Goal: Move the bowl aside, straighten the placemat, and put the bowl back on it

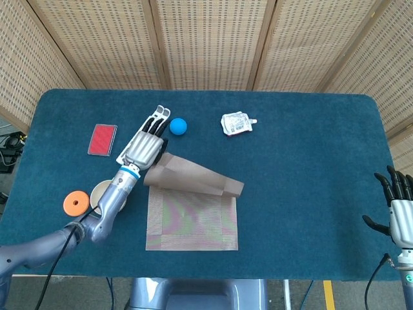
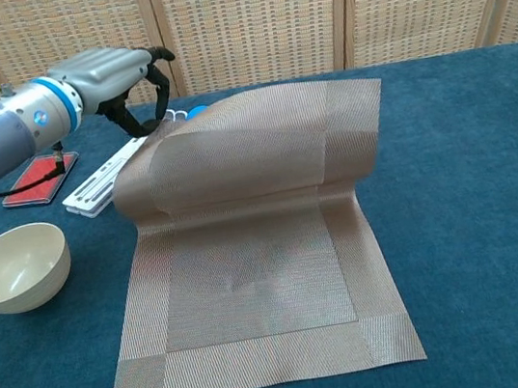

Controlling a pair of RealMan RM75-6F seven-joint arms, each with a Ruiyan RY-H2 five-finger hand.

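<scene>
While pinching the woven, ribbed placemat by its raised far corner, left hand beside it; round cream bowl left of it; right hand spread.

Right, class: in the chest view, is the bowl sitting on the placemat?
No. The bowl stands on the blue table cover, left of the placemat and apart from it.
</scene>
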